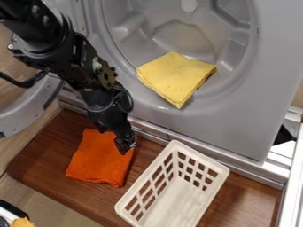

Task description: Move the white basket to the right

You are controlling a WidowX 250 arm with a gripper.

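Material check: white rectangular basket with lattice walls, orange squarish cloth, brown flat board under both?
Basket: likely moulded plastic, satin finish; even colour, rounded rim, clean regular openings.
Cloth: soft matte fabric, going by its slightly wavy edges; fibre type can't be told.
Board: wood or wood-look laminate, smooth-looking; grain streaks show, but they don't settle which.

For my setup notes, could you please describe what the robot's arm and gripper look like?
The arm is black, with chunky jointed segments, pale round bolt heads and a brownish disc. A thin dark cable loops above the gripper, which is black too.
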